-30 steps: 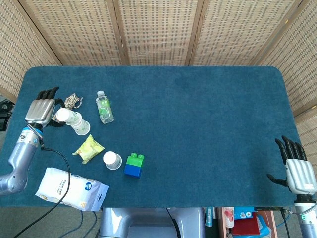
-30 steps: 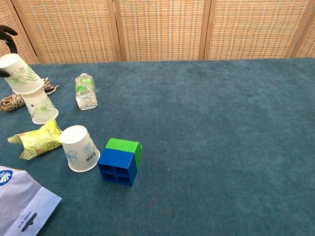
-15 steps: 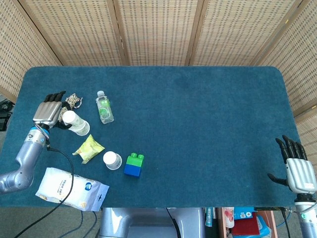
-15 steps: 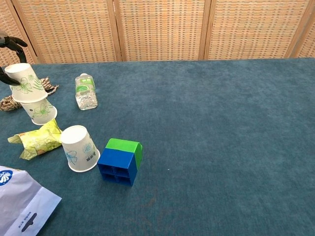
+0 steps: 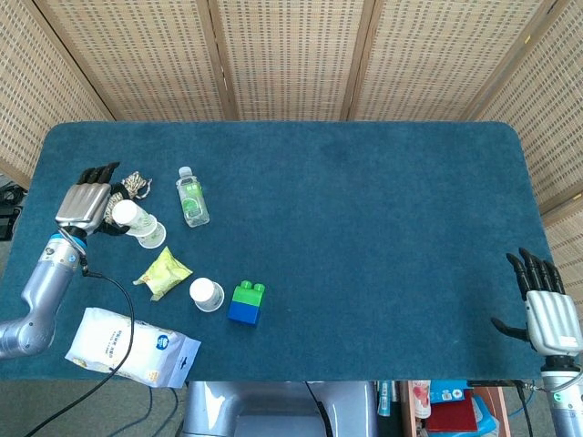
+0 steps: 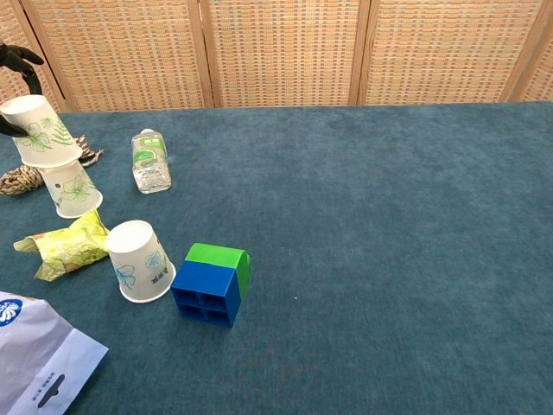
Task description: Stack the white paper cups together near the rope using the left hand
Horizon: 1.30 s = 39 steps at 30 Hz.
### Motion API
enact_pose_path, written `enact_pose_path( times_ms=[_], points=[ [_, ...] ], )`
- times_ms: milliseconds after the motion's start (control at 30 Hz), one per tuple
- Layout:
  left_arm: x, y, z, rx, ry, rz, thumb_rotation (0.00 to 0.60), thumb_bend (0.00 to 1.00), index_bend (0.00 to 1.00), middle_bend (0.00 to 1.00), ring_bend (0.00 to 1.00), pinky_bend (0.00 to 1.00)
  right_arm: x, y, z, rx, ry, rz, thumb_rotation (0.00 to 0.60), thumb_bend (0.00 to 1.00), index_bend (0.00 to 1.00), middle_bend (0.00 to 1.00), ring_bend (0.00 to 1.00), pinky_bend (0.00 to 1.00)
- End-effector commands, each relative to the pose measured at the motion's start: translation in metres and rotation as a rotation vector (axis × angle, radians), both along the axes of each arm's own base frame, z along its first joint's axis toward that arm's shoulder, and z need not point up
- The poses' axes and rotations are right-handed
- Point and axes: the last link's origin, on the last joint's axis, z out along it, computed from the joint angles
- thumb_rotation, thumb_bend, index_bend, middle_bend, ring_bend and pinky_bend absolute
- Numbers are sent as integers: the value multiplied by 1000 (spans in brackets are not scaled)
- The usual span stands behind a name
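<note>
My left hand (image 5: 84, 204) grips an upturned white paper cup (image 6: 39, 130) with green leaf print at the table's far left. That cup sits tilted over the top of a second upturned cup (image 6: 73, 190), partly nested on it; in the head view the pair (image 5: 137, 224) lies just right of the hand. The coiled rope (image 5: 135, 185) (image 6: 22, 177) lies right behind them. A third cup (image 5: 207, 294) (image 6: 140, 259) stands upside down, apart, beside the block. My right hand (image 5: 547, 309) rests open at the near right edge, holding nothing.
A small water bottle (image 5: 192, 198) lies right of the rope. A yellow-green snack packet (image 5: 164, 272) lies between the cups. A blue and green block (image 5: 245, 302) sits just right of the third cup. A white wipes pack (image 5: 132, 346) sits at the near left edge.
The left hand pressed the held cup down and rightwards onto the lower cup, then eased up and back a little. The right hand and the other objects stayed still.
</note>
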Motion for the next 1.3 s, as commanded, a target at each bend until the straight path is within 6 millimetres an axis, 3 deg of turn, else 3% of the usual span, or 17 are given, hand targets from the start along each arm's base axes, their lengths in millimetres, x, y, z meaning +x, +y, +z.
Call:
enact_pose_path(
  times_ms=[33, 433, 500, 633, 900, 1067, 1300],
  points=[
    [-1, 0, 0, -1, 3, 4, 600, 219, 462, 0, 0, 0, 0, 0, 0, 1, 0, 1, 600, 0, 0, 0, 0, 0],
    [-8, 6, -12, -17, 19, 22, 600, 220, 440, 0, 0, 0, -1, -1, -1, 2, 2, -3, 600, 0, 0, 0, 0, 0],
    [-9, 8, -16, -18, 17, 29, 600, 220, 399, 0, 0, 0, -1, 0, 0, 0, 1, -4, 600, 0, 0, 0, 0, 0],
    [-11, 11, -22, -11, 33, 35, 600, 220, 216, 0, 0, 0, -1, 0, 0, -3, 0, -4, 600, 0, 0, 0, 0, 0],
    [-16, 13, -24, 1, 28, 47, 600, 220, 178, 0, 0, 0, -1, 0, 1, -5, -1, -2, 600, 0, 0, 0, 0, 0],
    [-15, 5, -17, 26, -7, 33, 600, 220, 154, 0, 0, 0, 0, 0, 1, -4, 0, -2, 600, 0, 0, 0, 0, 0],
    [2, -34, -12, 39, -68, -118, 600, 220, 112, 0, 0, 0, 0, 0, -2, 10, 2, -2, 600, 0, 0, 0, 0, 0]
  ],
)
